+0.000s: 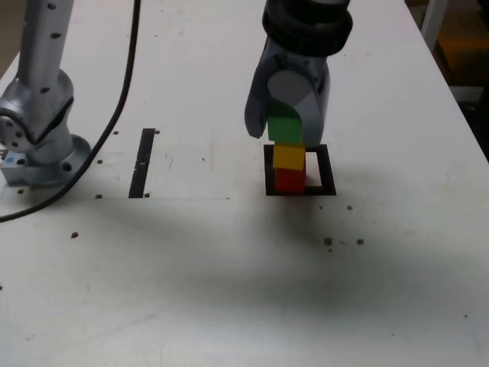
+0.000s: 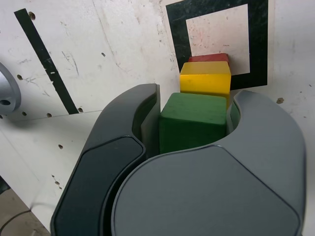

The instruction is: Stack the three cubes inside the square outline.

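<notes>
1. The bench (image 1: 229, 290) is a white, scuffed, matte top with small drilled holes; it carries everything here.
2. The arm's silver base (image 1: 34, 115) stands by the bench edge on the exterior view's left, with a black cable (image 1: 122, 99) curving down past it.
3. The gripper (image 1: 284, 126) is dark grey with smooth, rounded shells and hangs over the far middle of the bench. Its jaws are parted to about one cube's width, one on each side of the green cube (image 2: 193, 120). In the wrist view one jaw seems to touch it, while a slim gap shows at the other, so a firm hold cannot be told.
4. A thin black bar (image 1: 143, 162) lies flat between the base and the stack, well apart from both.
5. The square outline (image 1: 325, 172) is a thick black frame with a white centre, lying flat below the gripper.
6. The cubes are matte solid blocks in a column: the green one between the jaws, not yet set on the yellow cube (image 1: 289, 157), which sits on the red cube (image 1: 288, 180). The red cube rests at the outline's corner, nearest the bar, partly over the black frame.
</notes>
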`<control>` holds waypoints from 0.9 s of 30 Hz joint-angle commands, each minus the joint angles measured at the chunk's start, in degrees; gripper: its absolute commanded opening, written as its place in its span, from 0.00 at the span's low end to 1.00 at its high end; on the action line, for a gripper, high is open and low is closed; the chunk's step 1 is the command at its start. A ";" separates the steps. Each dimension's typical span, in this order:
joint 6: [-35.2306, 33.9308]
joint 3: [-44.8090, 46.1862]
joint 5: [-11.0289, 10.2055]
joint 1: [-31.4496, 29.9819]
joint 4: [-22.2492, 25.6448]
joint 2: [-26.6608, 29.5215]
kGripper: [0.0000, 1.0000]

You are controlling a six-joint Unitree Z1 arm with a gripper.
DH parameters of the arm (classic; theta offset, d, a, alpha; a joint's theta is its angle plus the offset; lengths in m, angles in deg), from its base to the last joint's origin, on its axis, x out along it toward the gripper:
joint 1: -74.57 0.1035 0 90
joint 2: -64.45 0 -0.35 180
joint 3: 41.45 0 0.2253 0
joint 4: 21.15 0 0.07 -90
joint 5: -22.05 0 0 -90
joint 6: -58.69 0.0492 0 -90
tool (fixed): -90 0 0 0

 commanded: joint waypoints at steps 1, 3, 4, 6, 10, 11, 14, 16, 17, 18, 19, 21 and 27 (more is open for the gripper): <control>-0.02 -0.17 0.05 -0.08 -0.10 -0.31 0.21; -0.02 -0.18 0.02 -0.08 -0.14 -0.40 0.22; -0.02 -0.17 -0.01 -0.08 -0.16 -0.43 0.22; -0.04 -0.09 -0.05 -0.08 -0.17 -0.48 0.24; -0.08 0.19 -0.06 -0.08 -0.16 -0.59 0.31; -0.07 0.37 -0.03 -0.08 -0.12 -0.66 0.37; -0.04 0.68 0.14 -0.08 0.10 -0.83 0.52; -0.04 0.64 0.20 -0.08 0.12 -0.91 0.57; -0.03 0.55 0.24 -0.08 0.10 -0.96 0.58; -0.02 0.47 0.24 -0.08 0.07 -0.99 0.60; -0.02 0.39 0.23 -0.08 0.03 -1.02 0.61; -0.02 0.26 0.20 -0.08 -0.02 -1.04 0.62; -0.02 -0.01 0.08 -0.08 -0.14 -1.13 0.66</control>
